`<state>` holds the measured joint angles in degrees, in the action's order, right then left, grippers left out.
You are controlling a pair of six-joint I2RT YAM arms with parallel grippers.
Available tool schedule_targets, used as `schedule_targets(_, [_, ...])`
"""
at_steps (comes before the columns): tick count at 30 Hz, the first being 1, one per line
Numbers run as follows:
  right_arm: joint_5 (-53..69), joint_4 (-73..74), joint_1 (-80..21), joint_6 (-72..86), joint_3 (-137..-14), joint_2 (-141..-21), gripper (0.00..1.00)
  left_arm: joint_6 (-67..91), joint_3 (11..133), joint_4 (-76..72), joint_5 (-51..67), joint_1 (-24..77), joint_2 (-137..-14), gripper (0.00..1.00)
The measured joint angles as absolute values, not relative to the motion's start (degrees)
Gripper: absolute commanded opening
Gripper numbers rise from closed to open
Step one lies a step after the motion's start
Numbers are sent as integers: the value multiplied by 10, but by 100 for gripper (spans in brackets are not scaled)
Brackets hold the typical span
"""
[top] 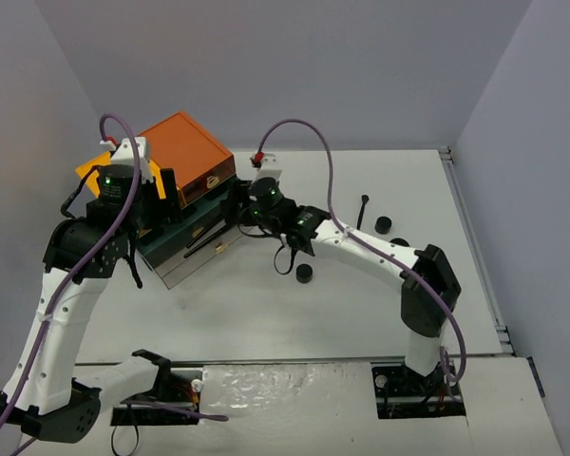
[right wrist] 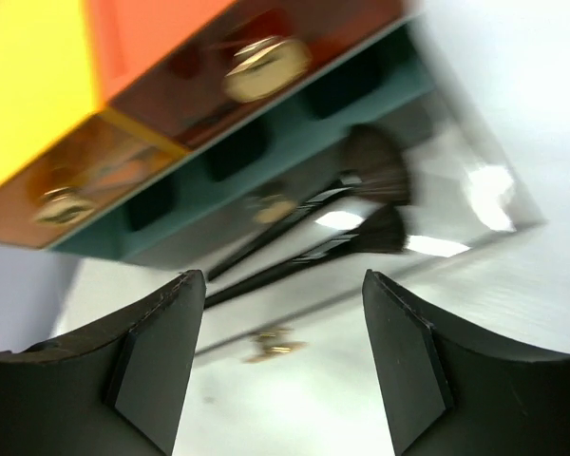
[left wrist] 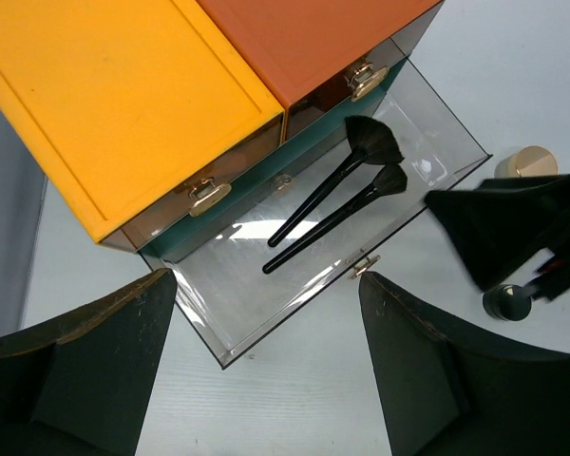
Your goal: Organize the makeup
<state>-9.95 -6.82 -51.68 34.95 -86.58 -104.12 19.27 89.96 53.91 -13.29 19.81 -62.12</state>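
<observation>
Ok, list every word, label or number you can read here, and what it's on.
None is readable in any view.
The cabinet and its gold latches: plain, no lettering.
The two brushes in the open clear drawer: no print visible on the handles.
The gold-lidded jar and round black compacts: too small to tell.

Reaches up and forward with left arm (top: 57,309), bends right arm (top: 370,252) at the elbow and stretches it leftward, holds left tool (left wrist: 266,370) wide open and empty, holds right tool (right wrist: 283,361) open too, dark fingers (right wrist: 152,361) spread apart
</observation>
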Motion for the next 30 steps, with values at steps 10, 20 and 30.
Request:
schedule_targets(10, [-140,32,-263,298,-750,-953,64,194,880,531,-102,198,-656,75])
schedule_targets(20, [-90,51,-143,293,-722,-1066,58,198,868,524,-82,198,-665,75])
schedule_targets(30, [-51,19,-109,286,-738,-1143,28,202,863,525,-75,198,-664,75])
